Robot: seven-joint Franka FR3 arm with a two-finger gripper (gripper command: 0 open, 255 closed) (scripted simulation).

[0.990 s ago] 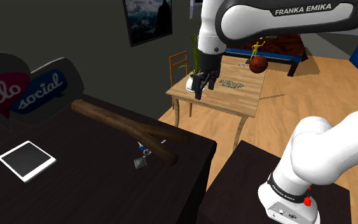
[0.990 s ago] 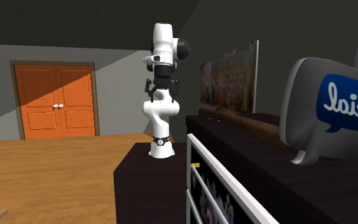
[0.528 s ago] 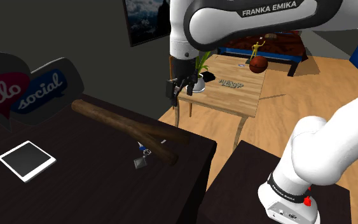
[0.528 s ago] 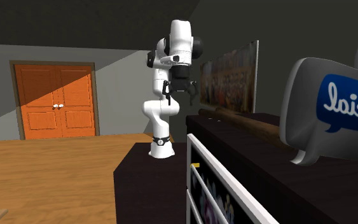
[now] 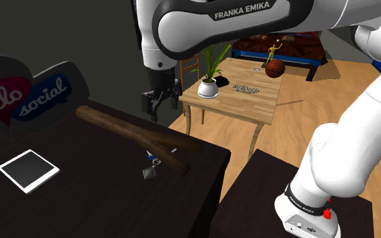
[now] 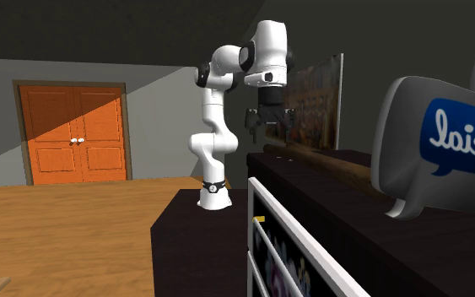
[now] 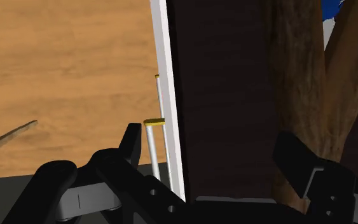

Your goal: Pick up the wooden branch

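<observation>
Shoulder view: the black hand, fingers spread wide and empty, hangs in the upper centre of the frame. Just below it, the brown forked branch lies across the dark counter. This looks like the approach; next, lower astride the branch and close.

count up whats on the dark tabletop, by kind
forked branch: 1
white tablet: 1
small keyring-like item: 1
speech-bubble sign: 1
total: 4
</observation>
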